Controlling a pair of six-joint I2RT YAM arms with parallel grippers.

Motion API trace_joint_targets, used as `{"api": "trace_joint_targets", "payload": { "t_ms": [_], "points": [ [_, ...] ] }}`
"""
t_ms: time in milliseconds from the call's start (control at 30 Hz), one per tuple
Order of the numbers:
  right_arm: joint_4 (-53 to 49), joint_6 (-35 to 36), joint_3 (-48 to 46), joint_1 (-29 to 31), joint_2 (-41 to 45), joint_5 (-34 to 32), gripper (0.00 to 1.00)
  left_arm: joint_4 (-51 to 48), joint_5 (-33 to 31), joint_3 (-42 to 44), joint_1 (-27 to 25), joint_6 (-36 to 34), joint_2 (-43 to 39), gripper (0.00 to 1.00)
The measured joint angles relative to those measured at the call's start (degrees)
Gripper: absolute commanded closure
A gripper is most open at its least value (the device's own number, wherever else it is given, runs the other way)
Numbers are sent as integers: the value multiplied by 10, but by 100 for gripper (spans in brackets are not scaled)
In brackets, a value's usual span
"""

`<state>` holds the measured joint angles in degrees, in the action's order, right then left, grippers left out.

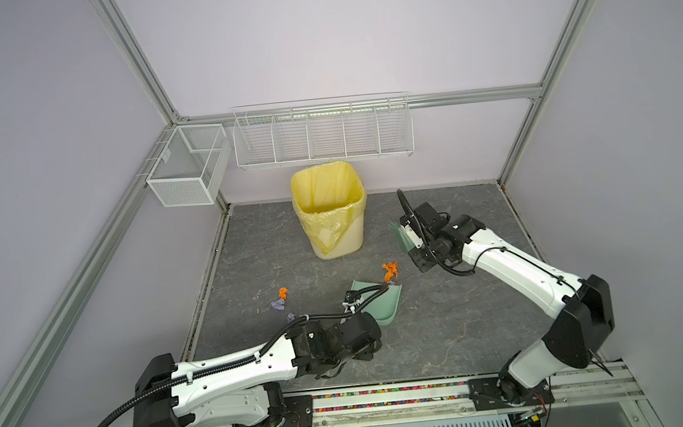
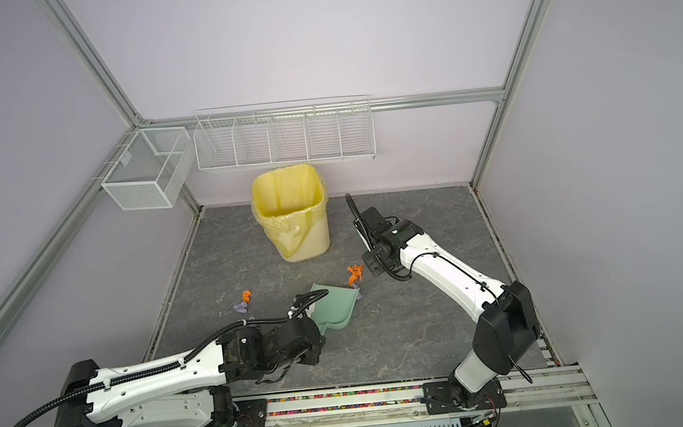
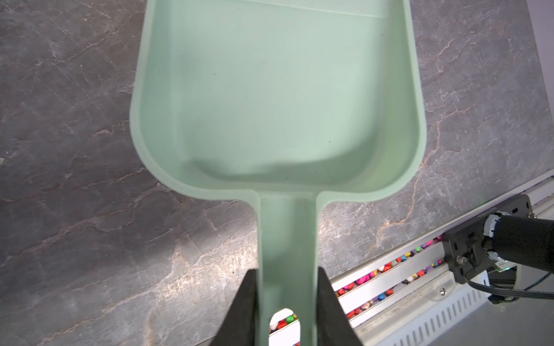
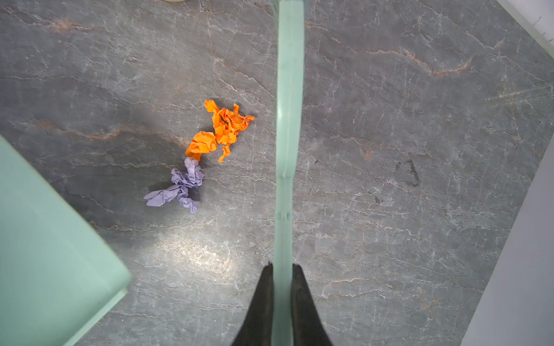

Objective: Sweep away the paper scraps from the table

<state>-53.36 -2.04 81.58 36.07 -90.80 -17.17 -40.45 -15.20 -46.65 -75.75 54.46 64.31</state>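
Where the left gripper (image 3: 287,271) closes: on the flat handle of the mint-green plastic dustpan (image 3: 278,90), with one black finger (image 3: 242,305) pressed to each side.
Dustpan tray: runs straight ahead of the left fingers, with its open lip at the end farthest from them. It is bare inside. Whether it rests on the surface or hangs just above it cannot be told.
Right gripper (image 4: 282,266): clenched on a thin mint-green plastic brush (image 4: 289,90), which is seen edge-on and runs straight ahead from between the two black fingers (image 4: 302,299).
Bristles (image 1: 399,235): fan out beyond the right fingers, on the side toward the bin.
Table (image 1: 444,319): a dark grey slab with pale marble veins, lying under both pairs of fingers.
Nearer paper scraps: two bright orange crumpled wads (image 4: 227,125) and one pale lilac wad (image 4: 183,185) touch in a chain on the table. They are ahead of the right fingers, between the brush and a corner of the dustpan. In both top views they lie just past the dustpan's lip, between the two grippers.
Farther paper scraps: an orange wad (image 1: 282,292) and a lilac wad (image 1: 278,305) lie close together outside the tray, well apart from the right fingers. Another lilac wad (image 1: 291,317) sits beside the left arm's black cable (image 1: 331,316).
Bin (image 1: 332,219): a pale yellow plastic tub with a yellow bag liner, standing upright beyond both pairs of fingers.
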Motion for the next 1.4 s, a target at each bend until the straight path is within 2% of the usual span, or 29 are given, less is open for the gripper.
{"api": "trace_joint_targets", "payload": {
  "t_ms": [433,867,1400],
  "points": [
    [-28,24,46,0,-59,-30,93,18,3,28,-8,9,14,100],
    [-34,21,54,0,-89,-55,93,107,40,42,-8,11,108,100],
    [-54,38,120,9,-167,-70,93,115,48,22,-4,35,183,100]
  ]
}}
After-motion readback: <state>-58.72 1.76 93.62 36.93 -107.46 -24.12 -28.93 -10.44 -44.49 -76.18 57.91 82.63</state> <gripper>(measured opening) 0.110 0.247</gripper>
